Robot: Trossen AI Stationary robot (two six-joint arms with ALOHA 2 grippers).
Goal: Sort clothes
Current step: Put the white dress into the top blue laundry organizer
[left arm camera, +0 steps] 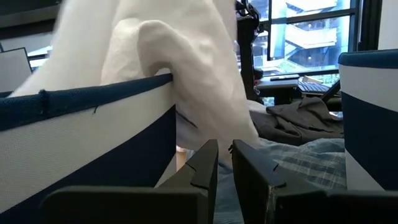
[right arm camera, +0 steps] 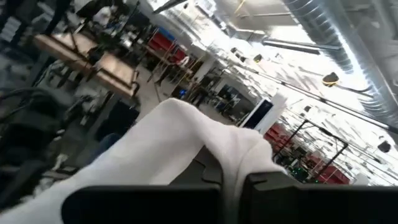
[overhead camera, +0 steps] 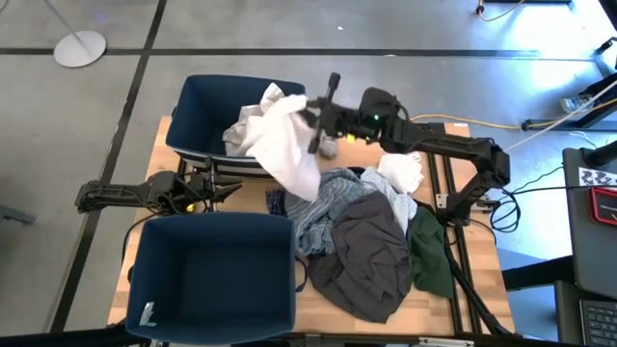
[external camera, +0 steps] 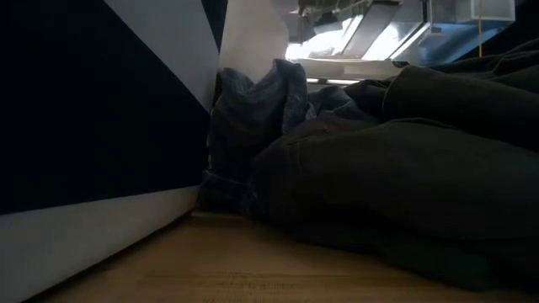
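The right gripper (overhead camera: 310,120) has its fingers (right arm camera: 264,180) pinched tight on the white garment (overhead camera: 284,145), holding it up over the near corner of the far navy bin (overhead camera: 198,111). The cloth hangs in a long drape, its long axis running from the gripper down and across that bin's rim toward the clothes pile, with the upper end bunched at the fingers and the lower end spilling outside the bin. Inside that far bin there's a light grey-white piece (overhead camera: 246,125) already lying in it, right beside the hanging white cloth. The second navy bin (overhead camera: 212,275), on the other side of the left arm from the far bin, looks to have just a small pale tag-like thing in one corner. The left gripper (overhead camera: 229,190) sits low between the two bins, fingers (left arm camera: 205,165) nearly pressed together with nothing in them, pointing at the pile. The pile lies on the bench (overhead camera: 463,289) beside the far bin: blue plaid garment (overhead camera: 328,207), dark grey garment (overhead camera: 371,260), dark green garment (overhead camera: 431,255), and a cream piece (overhead camera: 400,173).
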